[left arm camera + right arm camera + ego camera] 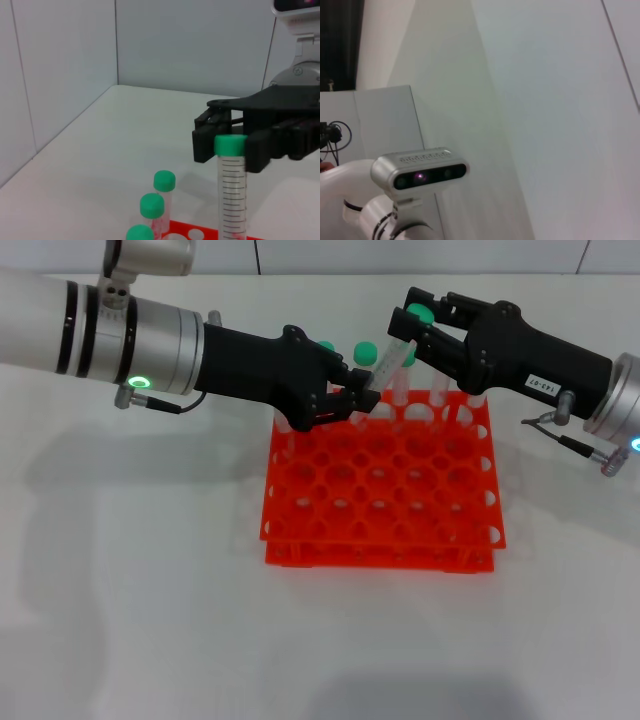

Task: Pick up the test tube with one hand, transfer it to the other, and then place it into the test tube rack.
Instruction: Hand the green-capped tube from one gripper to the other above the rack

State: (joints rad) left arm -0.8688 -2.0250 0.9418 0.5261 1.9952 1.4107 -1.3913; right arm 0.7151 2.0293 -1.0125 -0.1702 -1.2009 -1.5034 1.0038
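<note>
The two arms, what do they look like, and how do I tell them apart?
Both are silver cylinders ending in a black pincer. The left pincer is unlabelled; its arm has black bands and a green ring light. The right pincer carries a small white label and a thin cable.

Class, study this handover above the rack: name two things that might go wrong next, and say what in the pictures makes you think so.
1. The test tube is tilted between the left gripper and right gripper; a mistimed release might drop it.
2. Other capped tubes stand in the test tube rack just below; a gripper descending could knock them.
</note>
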